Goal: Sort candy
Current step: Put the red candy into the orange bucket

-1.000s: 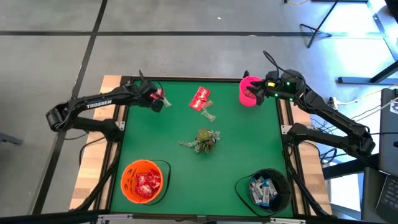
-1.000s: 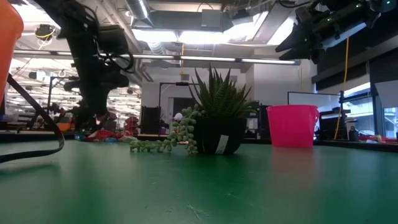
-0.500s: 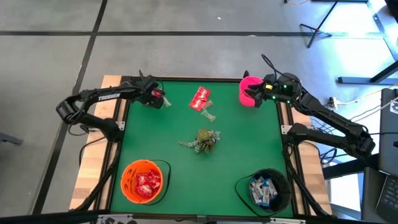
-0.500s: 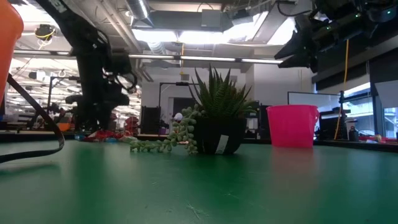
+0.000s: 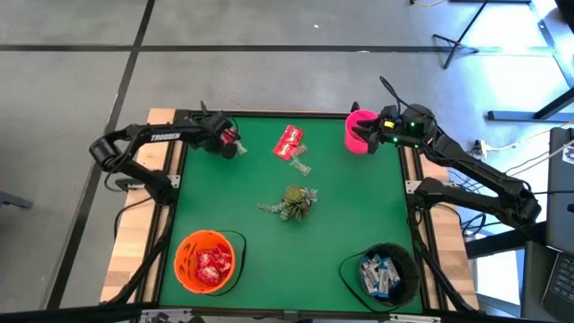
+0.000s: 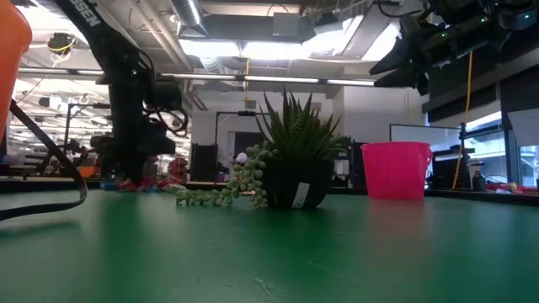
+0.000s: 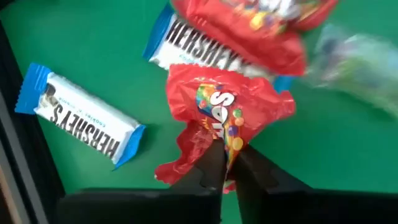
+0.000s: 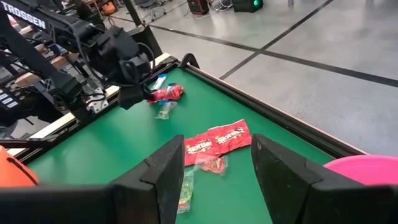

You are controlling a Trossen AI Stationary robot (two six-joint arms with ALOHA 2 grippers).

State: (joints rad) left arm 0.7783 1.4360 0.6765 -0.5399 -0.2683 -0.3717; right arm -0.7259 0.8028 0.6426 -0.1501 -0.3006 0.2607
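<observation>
— Red Skittles packet: which way?
— Crumpled, long axis running away from the left gripper, printed side up, at the table's far left corner.
— Relative to the fingers?
— Near end pinched between them — clenched tight on the wrapper; two Hershey's bars flat just beside.
— Right gripper?
— Spread apart, holding nothing, above the pink bowl.

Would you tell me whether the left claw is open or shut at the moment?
Shut: the left claw pinches the crumpled shiny red candy packet between its dark fingertips, which sit almost together.
</observation>
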